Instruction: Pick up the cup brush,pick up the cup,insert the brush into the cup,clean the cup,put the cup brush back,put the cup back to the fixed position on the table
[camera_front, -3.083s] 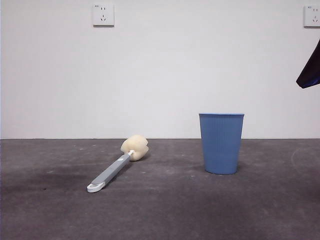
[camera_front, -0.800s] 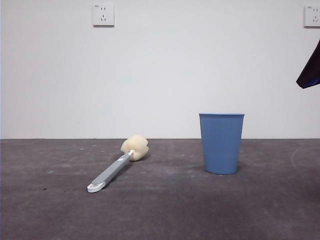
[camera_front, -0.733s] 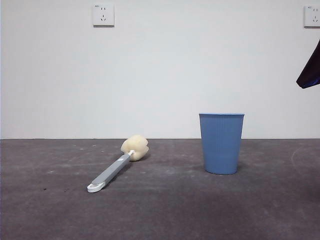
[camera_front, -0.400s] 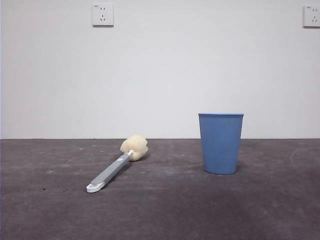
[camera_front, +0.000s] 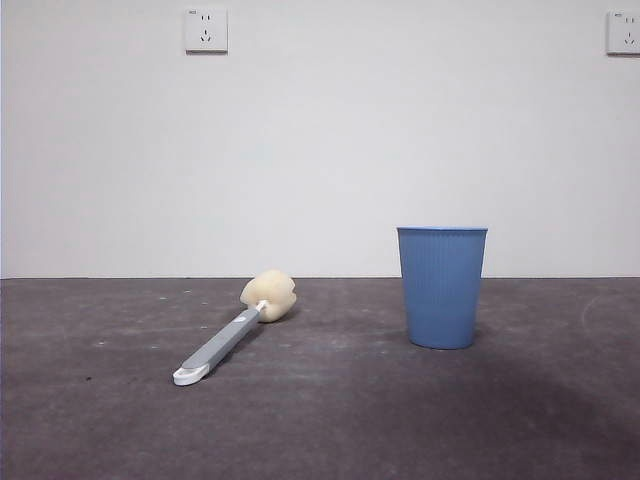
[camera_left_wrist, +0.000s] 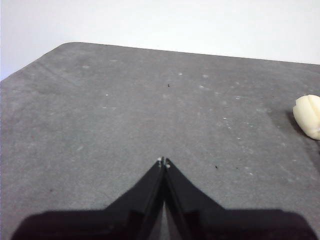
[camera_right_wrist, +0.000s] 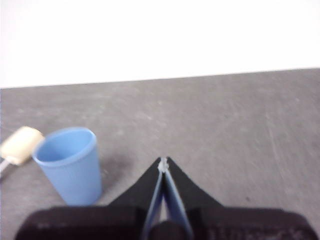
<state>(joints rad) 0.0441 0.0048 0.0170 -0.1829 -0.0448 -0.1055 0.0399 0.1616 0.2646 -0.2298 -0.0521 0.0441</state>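
We see the blue ribbed plastic cup (camera_front: 442, 287) standing upright on the dark grey matte bench (camera_front: 330, 420), towards the far edge, right of centre. The cup brush (camera_front: 236, 327), w/ slim grey handle, white tip and pale-yellow sponge head, lies flat well apart from the cup to its left, sponge end towards the far edge, white tip towards the near edge. Left gripper (camera_left_wrist: 163, 161): fingers closed, tips touching, nothing between, above bare bench w/ the sponge head off to one side. Right gripper (camera_right_wrist: 163, 162): fingers likewise pressed together on nothing, near the cup but not touching.
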